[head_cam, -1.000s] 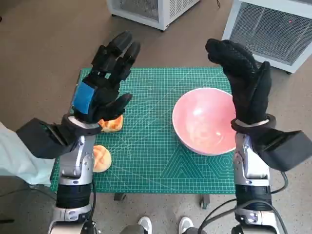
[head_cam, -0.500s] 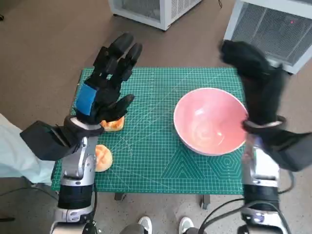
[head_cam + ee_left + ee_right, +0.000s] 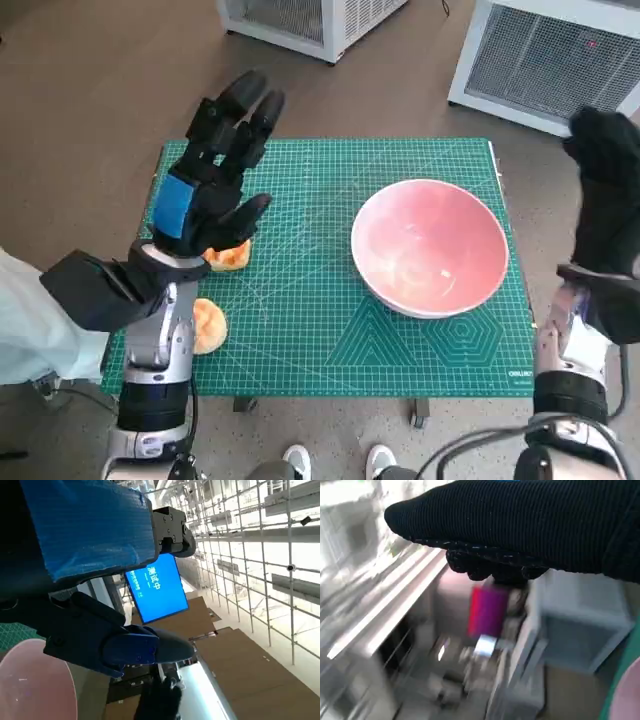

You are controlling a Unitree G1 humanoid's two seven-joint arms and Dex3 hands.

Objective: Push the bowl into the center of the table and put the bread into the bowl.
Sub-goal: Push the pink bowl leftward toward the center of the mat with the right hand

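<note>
A pink bowl (image 3: pixel 430 245) stands empty on the right half of the green cutting mat (image 3: pixel 320 190); a slice of it shows in the left wrist view (image 3: pixel 30 680). One bread roll (image 3: pixel 230 256) lies at the mat's left side, partly hidden under my left hand (image 3: pixel 215 170), which hovers above it with fingers spread and holds nothing. A second roll (image 3: pixel 207 325) lies near the mat's front left edge beside my left forearm. My gloved right hand (image 3: pixel 607 195) is raised off the table's right edge, past the bowl, holding nothing.
White slatted cabinets (image 3: pixel 545 55) stand on the floor behind the table, another (image 3: pixel 310 20) at the back centre. A pale cloth (image 3: pixel 30 330) shows at the left. Feet (image 3: pixel 335 462) show below the table's front edge.
My right hand has swung to the right, from above the bowl's right rim to beyond the table's edge. The left hand and both rolls have stayed put.
</note>
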